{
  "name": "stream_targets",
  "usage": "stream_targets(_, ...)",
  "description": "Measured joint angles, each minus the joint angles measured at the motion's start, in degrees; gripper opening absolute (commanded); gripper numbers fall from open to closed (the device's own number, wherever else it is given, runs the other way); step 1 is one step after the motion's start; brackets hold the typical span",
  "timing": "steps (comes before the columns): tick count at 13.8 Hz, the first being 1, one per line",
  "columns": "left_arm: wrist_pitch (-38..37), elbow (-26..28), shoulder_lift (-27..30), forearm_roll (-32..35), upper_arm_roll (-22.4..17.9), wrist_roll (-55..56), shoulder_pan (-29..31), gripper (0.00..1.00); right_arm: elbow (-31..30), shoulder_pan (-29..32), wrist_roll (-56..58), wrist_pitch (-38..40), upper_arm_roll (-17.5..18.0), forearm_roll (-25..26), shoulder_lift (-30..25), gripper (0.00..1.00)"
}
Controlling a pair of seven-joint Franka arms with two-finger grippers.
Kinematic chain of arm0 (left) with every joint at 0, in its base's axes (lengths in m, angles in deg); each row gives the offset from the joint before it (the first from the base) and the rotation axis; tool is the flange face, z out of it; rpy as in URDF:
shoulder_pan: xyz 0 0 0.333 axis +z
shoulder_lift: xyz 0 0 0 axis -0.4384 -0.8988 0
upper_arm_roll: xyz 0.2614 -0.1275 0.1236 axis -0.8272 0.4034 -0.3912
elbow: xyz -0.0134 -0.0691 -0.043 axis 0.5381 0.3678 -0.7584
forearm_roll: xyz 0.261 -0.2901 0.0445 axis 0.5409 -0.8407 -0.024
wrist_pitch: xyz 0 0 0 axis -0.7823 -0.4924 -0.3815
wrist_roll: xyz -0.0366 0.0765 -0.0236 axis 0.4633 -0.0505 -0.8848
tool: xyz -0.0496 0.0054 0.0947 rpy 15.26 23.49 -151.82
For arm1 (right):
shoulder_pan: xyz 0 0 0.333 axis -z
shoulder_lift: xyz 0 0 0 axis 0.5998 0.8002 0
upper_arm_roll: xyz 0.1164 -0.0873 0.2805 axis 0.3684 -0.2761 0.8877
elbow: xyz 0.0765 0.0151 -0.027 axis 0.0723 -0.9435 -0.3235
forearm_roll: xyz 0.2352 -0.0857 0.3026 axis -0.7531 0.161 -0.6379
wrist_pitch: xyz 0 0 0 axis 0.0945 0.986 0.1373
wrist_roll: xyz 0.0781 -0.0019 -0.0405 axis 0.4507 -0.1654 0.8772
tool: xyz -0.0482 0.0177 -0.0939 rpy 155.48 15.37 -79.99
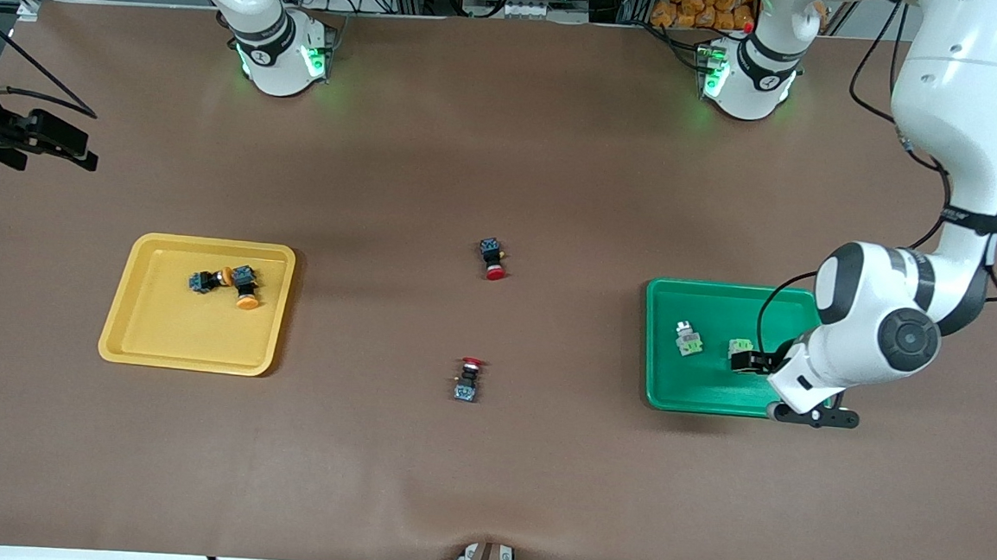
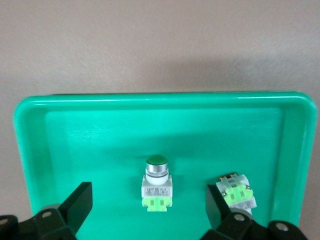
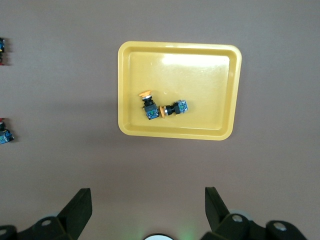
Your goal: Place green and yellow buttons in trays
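The green tray lies toward the left arm's end of the table. In it lie two grey and lime-green buttons. My left gripper is open, low over this tray. One green-capped button lies loose below its fingers, touching neither; the other lies below one finger. The yellow tray toward the right arm's end holds two yellow-capped buttons, touching each other. My right gripper is open and empty, high over the table beside the yellow tray.
Two black switches with red caps lie on the brown table between the trays, one farther from the front camera than the other. My right gripper juts in at the table's edge at the right arm's end.
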Motion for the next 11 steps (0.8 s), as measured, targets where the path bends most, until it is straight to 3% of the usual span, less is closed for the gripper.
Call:
stream_targets(4, -9.1, -2.6, 5.9, 0.0, 0.5, 0.0, 0.0, 1.00, 1.4, 0.1, 0.0, 0.4, -0.1, 0.7, 0.0, 1.00)
stream_targets(11, -24.4, -4.4, 21.1, -1.7, 1.5, -0.6, -1.2, 1.00, 1.7, 2.1, -0.2, 3.2, 2.0, 1.3, 0.1, 1.00)
